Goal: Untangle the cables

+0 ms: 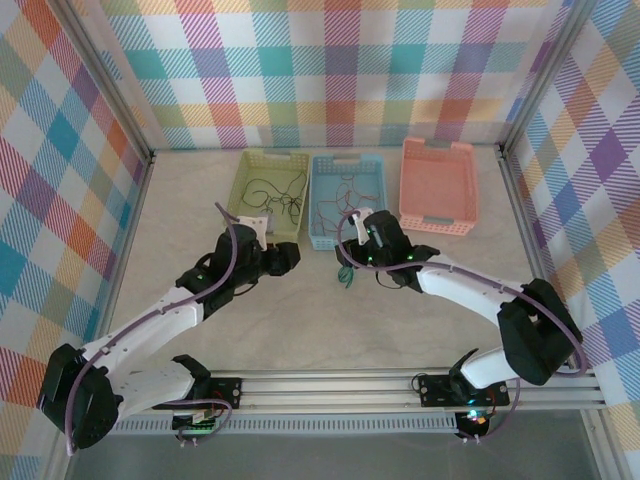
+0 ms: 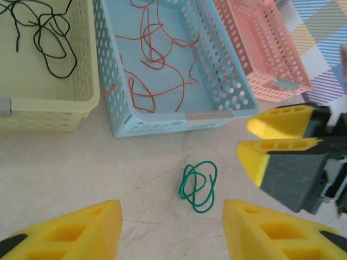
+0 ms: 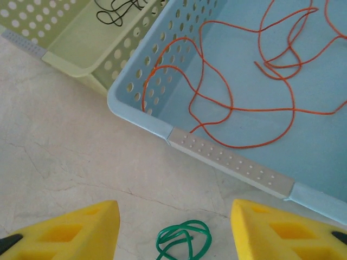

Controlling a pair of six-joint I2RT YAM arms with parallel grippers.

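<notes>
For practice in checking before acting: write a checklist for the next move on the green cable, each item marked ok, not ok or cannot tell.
1. The green cable lies on the table, outside the blue basket: ok.
2. Its loops undone: not ok, they cross.
3. The left pincer open, nothing held: ok.
4. The right pincer open, nothing held: ok.
5. The orange cable in that basket: ok.

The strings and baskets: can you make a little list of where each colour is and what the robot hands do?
green cable: coiled on the table before the blue basket
orange cable: in the blue basket
black cable: in the green basket
pink basket: right of the blue one
left gripper: open, over the green cable, holding nothing
right gripper: open, over the green cable, holding nothing
</notes>
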